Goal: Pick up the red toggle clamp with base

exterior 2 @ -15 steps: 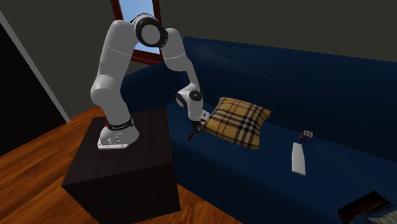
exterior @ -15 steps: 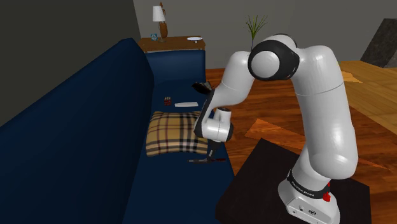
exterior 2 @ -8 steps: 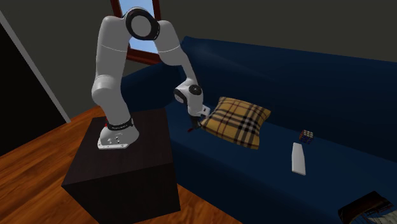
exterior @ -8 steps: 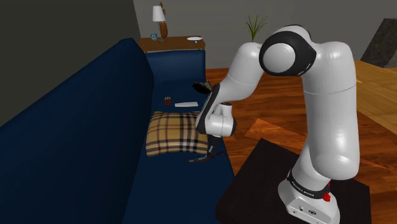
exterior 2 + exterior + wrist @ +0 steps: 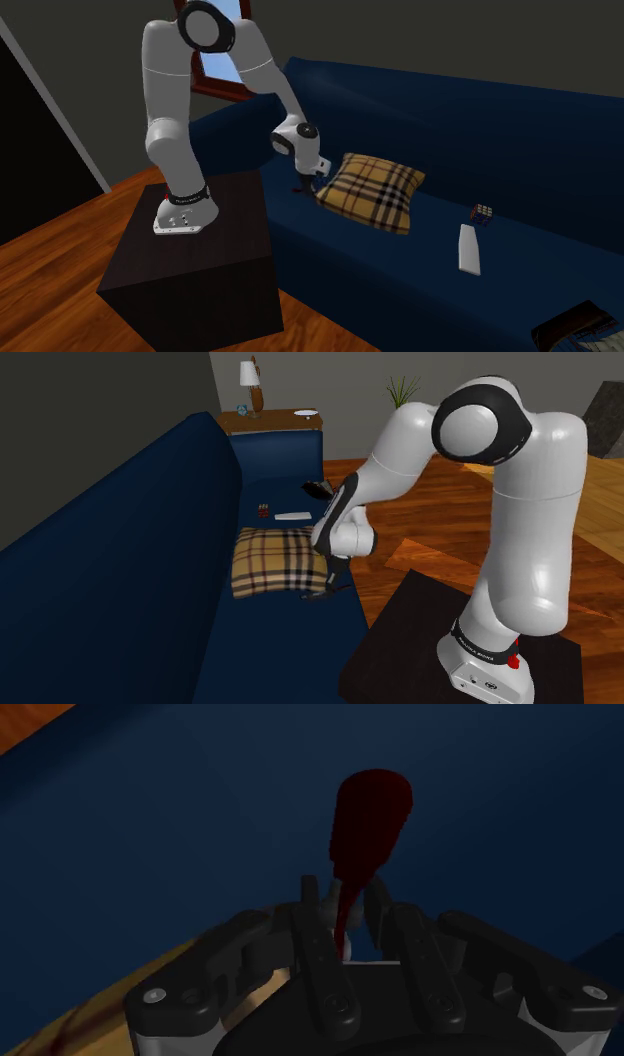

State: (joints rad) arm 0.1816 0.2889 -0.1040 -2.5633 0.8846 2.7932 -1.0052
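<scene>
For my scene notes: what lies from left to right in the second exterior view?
Dark box stand, black end effector clasping the red-handled toggle clamp, tan plaid cushion, small multicoloured cube.

One toggle clamp [image 5: 370, 814]: we make out its red handle; the base is hidden behind the gripper [image 5: 343, 894], whose fingers clasp it. One cube [image 5: 483, 213] on the sofa [image 5: 520, 130]: too small for us to read. One dark item [image 5: 573, 325]: cut off by the second exterior view's lower edge.

the toggle clamp [image 5: 370, 814] looks smooth, the cushion [image 5: 275, 560] cloth, the floor [image 5: 430, 524] glossy wood.
</scene>
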